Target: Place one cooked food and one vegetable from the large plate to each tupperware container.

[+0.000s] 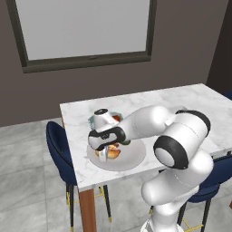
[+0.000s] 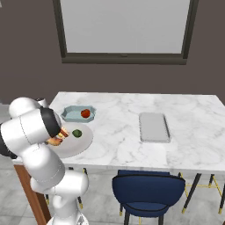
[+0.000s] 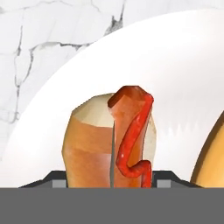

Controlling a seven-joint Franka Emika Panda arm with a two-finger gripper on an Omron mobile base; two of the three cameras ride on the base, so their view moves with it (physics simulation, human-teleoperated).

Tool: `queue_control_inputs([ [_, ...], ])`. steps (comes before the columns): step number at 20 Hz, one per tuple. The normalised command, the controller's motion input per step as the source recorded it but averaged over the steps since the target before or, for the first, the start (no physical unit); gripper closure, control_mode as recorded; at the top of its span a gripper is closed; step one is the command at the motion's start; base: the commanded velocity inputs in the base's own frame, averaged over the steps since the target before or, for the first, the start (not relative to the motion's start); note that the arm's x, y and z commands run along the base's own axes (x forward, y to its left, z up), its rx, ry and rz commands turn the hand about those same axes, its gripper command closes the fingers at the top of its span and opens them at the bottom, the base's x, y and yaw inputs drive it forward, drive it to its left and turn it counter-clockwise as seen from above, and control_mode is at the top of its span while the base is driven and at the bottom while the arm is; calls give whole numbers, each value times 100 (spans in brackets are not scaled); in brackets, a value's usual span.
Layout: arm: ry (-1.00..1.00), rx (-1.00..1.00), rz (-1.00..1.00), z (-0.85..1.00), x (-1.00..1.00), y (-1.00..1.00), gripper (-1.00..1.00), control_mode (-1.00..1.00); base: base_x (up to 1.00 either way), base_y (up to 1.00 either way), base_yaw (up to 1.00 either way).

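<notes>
**Hot dog clamped over the plate**

Glossy tan bun with a red sausage and ketchup squiggle, the hot dog (image 3: pixel 117 140) sits pinched between the gripper (image 1: pixel 105 153) fingers on the smooth round large plate (image 1: pixel 133 158). Blue-green tupperware container (image 2: pixel 70 115) holds a tomato (image 2: pixel 85 113); translucent grey one (image 2: pixel 154 127) lies well apart on marble.

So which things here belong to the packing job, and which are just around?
Job:
- large plate
- hot dog, gripper shut on it
- green vegetable on the plate
- blue-green tub holding a red item
- grey tub

Just around:
- marble table
- blue chairs
- window
</notes>
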Motion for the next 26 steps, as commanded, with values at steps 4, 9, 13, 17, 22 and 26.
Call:
queue_control_inputs([
  [4, 0, 11, -9, 81, 0, -3, 100, -100, 0, 0, 0],
  [9, 2, 9, -9, 94, 23, -5, 100, -100, 0, 0, 0],
  [13, 9, 1, -9, 50, 81, -26, 100, -100, 0, 0, 0],
  [17, 5, 0, 0, 28, 82, -23, 100, -100, 0, 0, 0],
  [22, 2, 0, 0, 43, 64, -10, 100, -100, 0, 0, 0],
  [26, 0, -1, 0, 8, 22, 0, 100, -100, 0, 0, 0],
])
